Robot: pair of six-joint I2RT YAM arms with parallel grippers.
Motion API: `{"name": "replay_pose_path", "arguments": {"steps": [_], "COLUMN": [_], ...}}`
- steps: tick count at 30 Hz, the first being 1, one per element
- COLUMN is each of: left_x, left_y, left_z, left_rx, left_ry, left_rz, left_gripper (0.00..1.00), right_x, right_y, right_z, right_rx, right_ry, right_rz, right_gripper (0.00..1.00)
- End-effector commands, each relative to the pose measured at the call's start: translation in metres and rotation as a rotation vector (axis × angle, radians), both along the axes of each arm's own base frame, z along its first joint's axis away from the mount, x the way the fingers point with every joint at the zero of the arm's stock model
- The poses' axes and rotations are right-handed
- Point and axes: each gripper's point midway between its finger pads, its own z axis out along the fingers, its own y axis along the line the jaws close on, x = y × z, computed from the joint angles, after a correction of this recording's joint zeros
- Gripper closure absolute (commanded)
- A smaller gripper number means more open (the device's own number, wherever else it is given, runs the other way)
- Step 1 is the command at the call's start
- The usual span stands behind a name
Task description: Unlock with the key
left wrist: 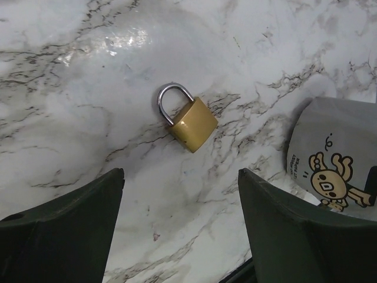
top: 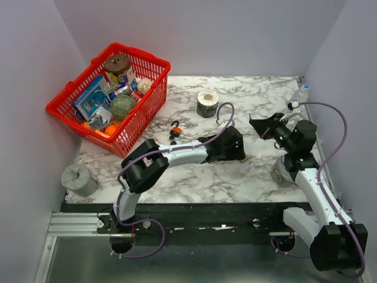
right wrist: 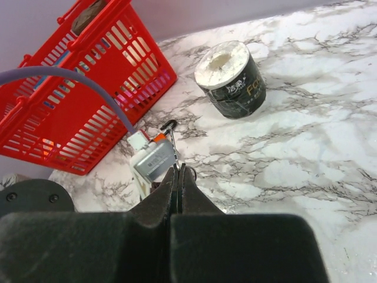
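My right gripper [right wrist: 178,168] is shut on the key. Its thin silvery blade [right wrist: 174,148] sticks out ahead of the fingertips, a small ring shows beside them, and the head is hidden between the fingers. In the top view this gripper [top: 255,124] hovers above the table's right middle. The small brass padlock [left wrist: 188,121] lies flat on the marble, shackle shut, just ahead of my open, empty left gripper [left wrist: 181,177]. In the top view the left gripper [top: 237,150] is low over the table centre-right, with a sliver of brass [top: 242,158] at its tip.
An orange-and-black padlock [top: 175,131] lies behind the left arm. A toilet roll [top: 207,103] stands behind it. A red basket [top: 154,100] full of items fills the back left. A grey roll with a cartoon print stands right of the brass padlock. A grey roll [top: 78,180] stands front left, and a bottle [top: 300,94] lies back right.
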Motion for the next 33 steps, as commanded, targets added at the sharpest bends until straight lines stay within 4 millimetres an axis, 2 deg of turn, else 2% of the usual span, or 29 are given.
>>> {"name": "replay_pose_path", "arguments": {"steps": [1, 5, 9, 15, 22, 28, 33], "left_x": [0.001, 0.008, 0.017, 0.016, 0.007, 0.002, -0.003], "left_y": [0.0, -0.003, -0.003, -0.007, -0.013, -0.025, -0.023], "left_z": [-0.028, -0.039, -0.048, -0.066, -0.083, -0.085, -0.092], "left_rx": [0.117, 0.184, 0.248, 0.313, 0.366, 0.36, 0.389], "left_ry": [0.025, -0.009, -0.039, -0.067, -0.106, -0.158, -0.194], "left_rz": [0.007, -0.008, -0.021, -0.1, -0.224, -0.32, -0.401], "left_gripper": [0.19, 0.26, 0.28, 0.35, 0.33, 0.32, 0.32], "right_x": [0.003, 0.002, 0.002, 0.004, 0.005, 0.005, 0.005], "right_y": [-0.011, -0.013, -0.012, -0.014, -0.015, -0.015, -0.015], "right_z": [0.006, 0.006, 0.005, 0.002, -0.002, -0.004, -0.006], "right_rx": [-0.033, -0.035, -0.029, -0.033, -0.04, -0.043, -0.044], "right_ry": [-0.01, 0.0, 0.005, 0.011, 0.02, 0.027, 0.029], "right_rz": [-0.063, -0.072, -0.068, -0.078, -0.084, -0.086, -0.085], "right_gripper": [0.99, 0.99, 0.99, 0.99, 0.99, 0.99, 0.99]}}
